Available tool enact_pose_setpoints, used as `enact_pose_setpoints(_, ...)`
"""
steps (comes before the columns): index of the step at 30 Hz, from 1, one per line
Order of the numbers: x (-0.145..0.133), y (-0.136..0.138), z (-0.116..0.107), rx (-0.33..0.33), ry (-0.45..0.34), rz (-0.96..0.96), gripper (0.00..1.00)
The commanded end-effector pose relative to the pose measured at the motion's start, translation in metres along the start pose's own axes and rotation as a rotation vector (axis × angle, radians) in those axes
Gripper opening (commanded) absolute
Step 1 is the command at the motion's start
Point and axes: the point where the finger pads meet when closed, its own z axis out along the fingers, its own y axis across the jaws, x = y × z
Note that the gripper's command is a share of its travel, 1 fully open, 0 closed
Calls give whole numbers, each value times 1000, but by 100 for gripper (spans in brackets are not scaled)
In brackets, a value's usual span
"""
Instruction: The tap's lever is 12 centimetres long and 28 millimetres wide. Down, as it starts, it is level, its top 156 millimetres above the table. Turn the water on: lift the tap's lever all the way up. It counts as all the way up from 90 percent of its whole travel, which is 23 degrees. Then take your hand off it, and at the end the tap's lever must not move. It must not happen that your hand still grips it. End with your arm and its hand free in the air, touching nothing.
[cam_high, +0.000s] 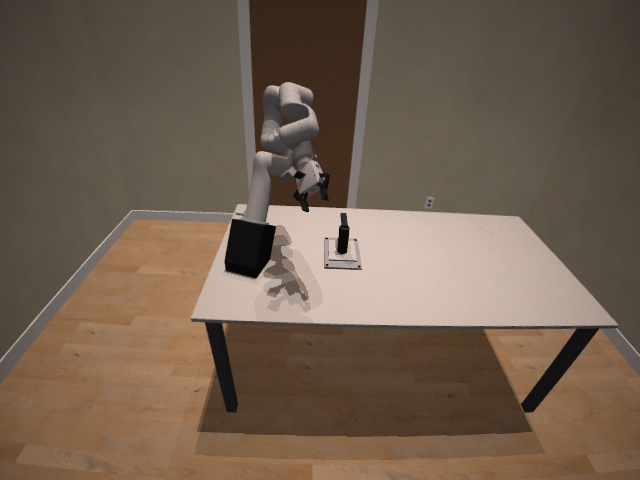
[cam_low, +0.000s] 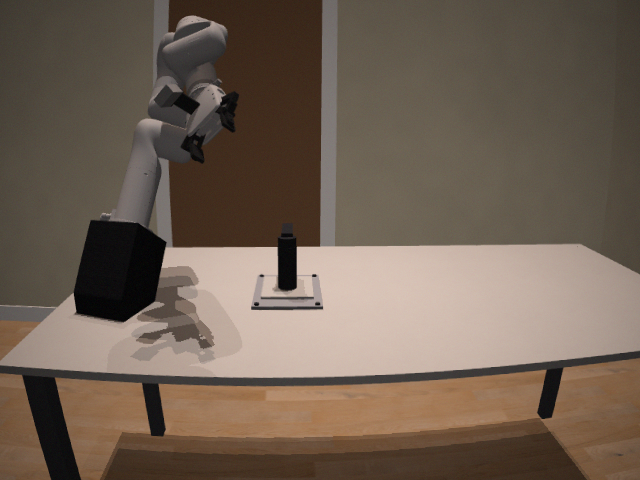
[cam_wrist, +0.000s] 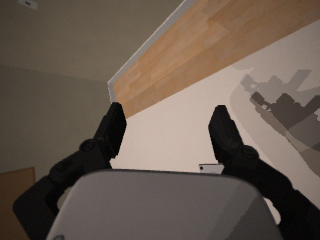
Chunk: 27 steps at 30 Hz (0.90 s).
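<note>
The tap (cam_high: 342, 238) (cam_low: 286, 263) is a black upright post on a grey base plate (cam_high: 330, 262) (cam_low: 306, 302) on the white table (cam_high: 439, 268) (cam_low: 439, 310) (cam_wrist: 170, 140). Its dark lever (cam_high: 343, 219) (cam_low: 286, 228) sits on top of the post and is seen nearly end-on. My gripper (cam_high: 313, 197) (cam_low: 216, 135) (cam_wrist: 167, 114) is open and empty. It hangs in the air above the table's back edge, to the left of the tap and higher than the lever. In the wrist view only a corner of the base plate (cam_wrist: 210, 168) shows between the fingers; the tap itself is hidden.
The arm's black base box (cam_high: 249, 248) (cam_low: 116, 268) stands on the table's left end, left of the tap. A brown door and grey walls are behind the table. Wooden floor lies below.
</note>
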Motion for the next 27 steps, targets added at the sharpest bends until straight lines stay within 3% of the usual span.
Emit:
enact_pose_setpoints(1, -43, -10, 0, -24, -94, -39, 100)
enact_pose_setpoints(2, -43, -10, 0, -24, -94, -39, 100)
enact_pose_setpoints(3, -68, -12, -3, -41, -150, -64, 100)
enact_pose_setpoints(5, -85, -13, -5, -55, -188, -81, 100)
enact_pose_setpoints(8, -85, -13, -5, -55, -188, -81, 100)
enact_pose_setpoints(9, -124, -12, -13, -89, -272, -123, 100)
enact_pose_setpoints(11, -131, -11, -15, -96, -288, -131, 100)
enact_pose_setpoints(22, -247, 13, -58, -246, -540, -283, 100)
enact_pose_setpoints(24, -247, 13, -58, -246, -540, -283, 100)
enact_pose_setpoints(25, -272, 23, -72, -290, -595, -324, 100)
enact_pose_setpoints(27, -283, 28, -79, -312, -619, -344, 100)
